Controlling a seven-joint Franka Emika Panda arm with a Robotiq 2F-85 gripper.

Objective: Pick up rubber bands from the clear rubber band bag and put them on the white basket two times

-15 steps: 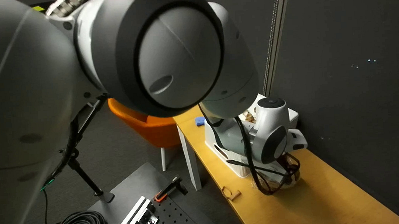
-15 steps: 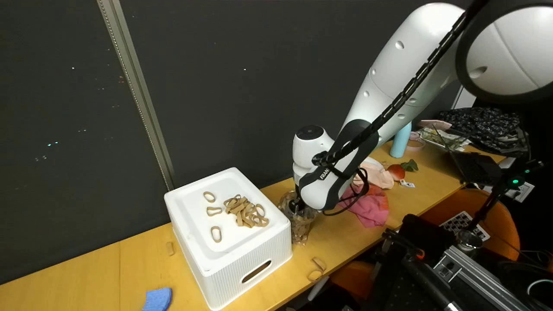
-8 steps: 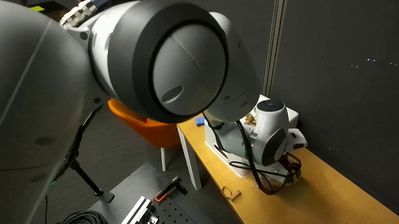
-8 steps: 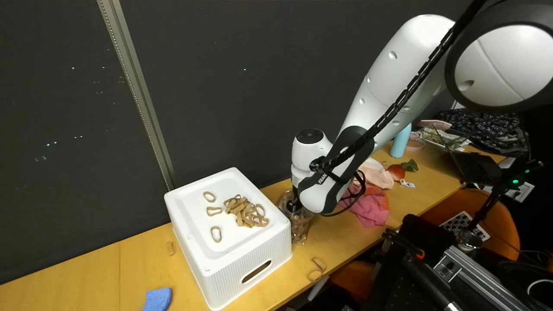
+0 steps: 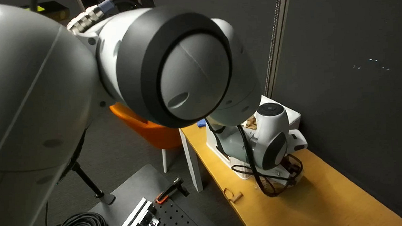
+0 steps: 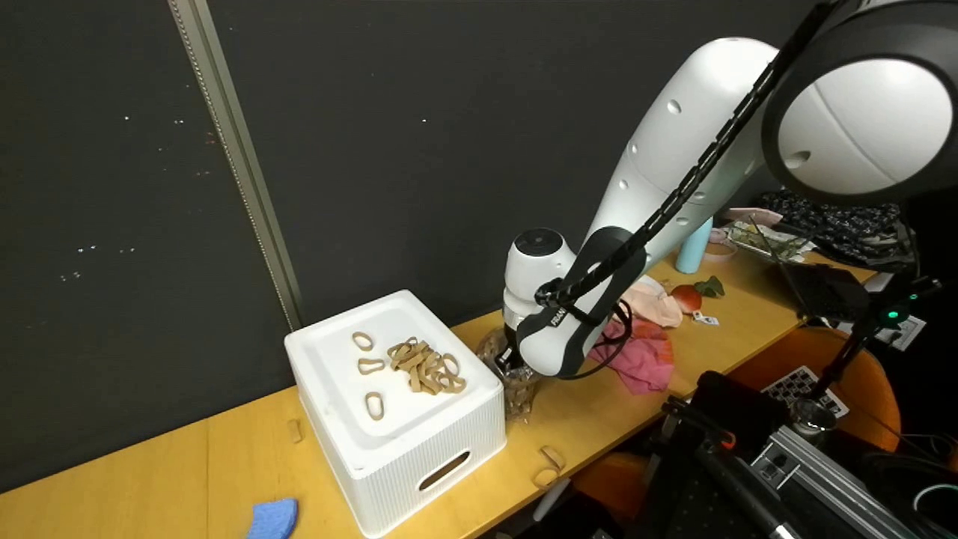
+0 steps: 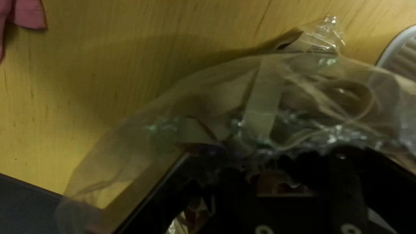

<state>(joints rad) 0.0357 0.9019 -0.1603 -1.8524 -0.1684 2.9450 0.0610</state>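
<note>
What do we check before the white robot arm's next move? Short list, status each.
1. Black gripper down in the clear plastic bag: ok.
2. Grip on the tan rubber bands inside it: cannot tell, fingertips hidden.
3. Bag clear of gripper: not ok, film close around it in the wrist view.
4. Looped black cable free of bag: cannot tell, they overlap in an exterior view.
5. Ribbed white plastic basket standing on the wooden table: ok.
6. Table free of stray bands: not ok, two tan loops near its edge.
</note>
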